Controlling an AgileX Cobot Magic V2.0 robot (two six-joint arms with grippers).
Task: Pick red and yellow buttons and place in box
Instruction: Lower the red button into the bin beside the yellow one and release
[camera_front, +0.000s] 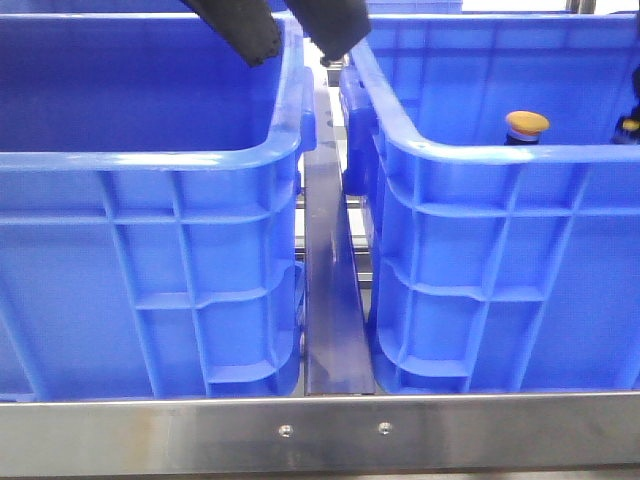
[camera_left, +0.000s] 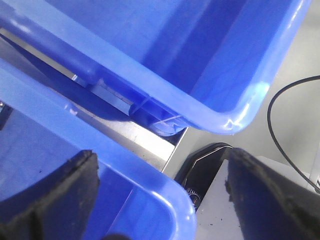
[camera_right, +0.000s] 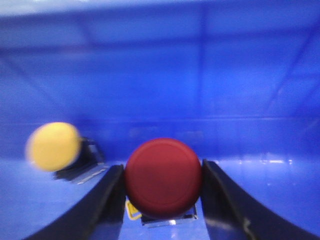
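The red button (camera_right: 163, 176) sits between my right gripper's (camera_right: 163, 202) two fingers, which press on both sides of its dark red cap, down inside a blue crate. The yellow button (camera_right: 52, 146) stands blurred just beside it on the crate floor. In the front view its yellow cap (camera_front: 527, 124) shows above the near rim of the right crate (camera_front: 500, 160). My left gripper (camera_left: 160, 200) is open and empty, over a crate's rim corner. In the front view it (camera_front: 295, 35) hangs above the far end of the gap between the two crates.
The left crate (camera_front: 150, 160) stands beside the right one, with a narrow metal strip (camera_front: 335, 300) between them. A steel rail (camera_front: 330, 430) runs along the front edge. A black cable (camera_left: 280, 130) lies on the grey surface beyond the crates.
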